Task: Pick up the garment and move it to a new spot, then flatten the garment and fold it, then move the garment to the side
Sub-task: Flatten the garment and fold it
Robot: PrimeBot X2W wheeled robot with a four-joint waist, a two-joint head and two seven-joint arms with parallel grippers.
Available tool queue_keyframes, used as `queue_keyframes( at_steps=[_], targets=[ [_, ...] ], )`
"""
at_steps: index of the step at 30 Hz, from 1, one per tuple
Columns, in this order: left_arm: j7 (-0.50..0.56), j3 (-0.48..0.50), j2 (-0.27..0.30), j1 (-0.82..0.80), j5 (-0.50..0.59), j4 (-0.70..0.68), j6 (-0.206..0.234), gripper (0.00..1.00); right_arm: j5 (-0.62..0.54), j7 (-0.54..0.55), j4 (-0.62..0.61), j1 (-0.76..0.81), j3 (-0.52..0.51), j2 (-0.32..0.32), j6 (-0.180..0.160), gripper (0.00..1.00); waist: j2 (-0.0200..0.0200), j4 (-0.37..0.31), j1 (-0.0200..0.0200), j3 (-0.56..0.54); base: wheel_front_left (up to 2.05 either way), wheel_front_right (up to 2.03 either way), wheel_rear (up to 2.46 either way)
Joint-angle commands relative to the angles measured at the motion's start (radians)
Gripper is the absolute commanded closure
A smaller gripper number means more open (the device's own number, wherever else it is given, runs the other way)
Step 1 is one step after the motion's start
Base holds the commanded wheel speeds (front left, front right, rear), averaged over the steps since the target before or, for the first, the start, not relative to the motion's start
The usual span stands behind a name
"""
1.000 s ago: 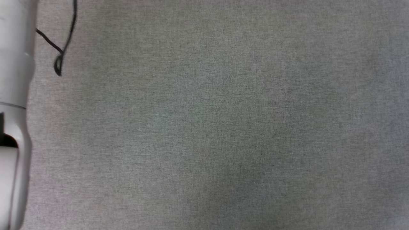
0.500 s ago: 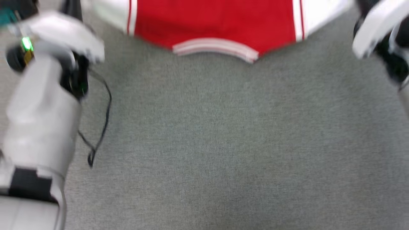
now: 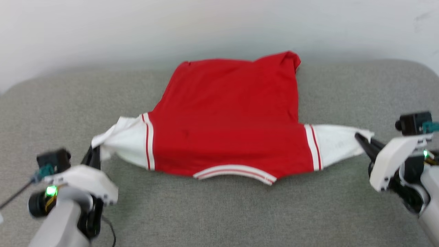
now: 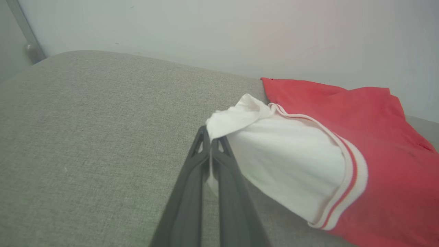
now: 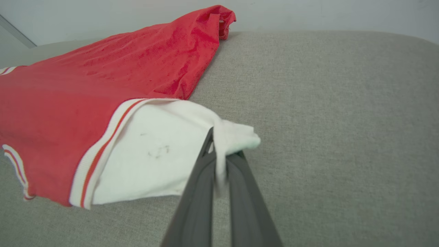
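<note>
Flattening, judging by the layout. Finds the garment [image 3: 226,130] spread partly on the grey cushion [image 3: 219,212], about mid-width, its far end close to the pale wall [image 3: 137,31]. Pinches the tip of the white left-hand sleeve [image 3: 127,140] with the left gripper [image 3: 95,152], fingers pressed together on the cloth. Pinches the tip of the right-hand sleeve [image 3: 334,144] with the right gripper [image 3: 360,139] in the same way, a fold of white fabric squeezed between closed fingers. Holds both sleeve ends well above the cushion, with only the far part of the red body resting on it.

To do this well: draw the two grippers apart evenly and low, only until the slack across the shoulders goes. Avoid pulling harder on one side, likely to drag the body off centre. Avoid a sharp tug too, likely to slip so small a pinch. Lower each sleeve tip flat onto the cushion before letting go. Expect to smooth the rumpled hem corner [image 3: 289,60] at the far right afterwards, since a sideways pull probably does little there.

Points the collar [image 3: 236,171] toward the robot and the hem toward the wall, plain red side up. Runs the body's long axis collar to hem, straight away from the robot, leaning slightly right at the far end. Stretches the sleeves crosswise, left to right, square to that axis
</note>
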Motion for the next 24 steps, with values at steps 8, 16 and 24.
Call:
queue_keyframes(
  at_steps=[8,16,24],
  targets=[
    [0.088,0.032,0.085,0.379,-0.04,-0.348,0.156,1.0,-0.019,0.014,-0.124,0.301,-0.123,-0.043,-0.001,1.0,0.0,0.013,0.0004,-0.115,0.0,0.0,0.0],
    [0.204,0.042,0.146,0.66,-0.057,-0.7,0.323,1.0,-0.158,0.133,-0.307,0.626,-0.346,0.032,-0.001,1.0,0.0,0.031,0.0004,-0.127,0.0,0.0,0.0],
    [0.221,0.001,0.138,0.729,-0.033,-0.803,0.362,1.0,-0.34,0.299,-0.509,0.864,-0.557,0.206,-0.001,0.0,0.0,0.064,0.0004,-0.12,0.0,0.0,0.0]
  ],
)
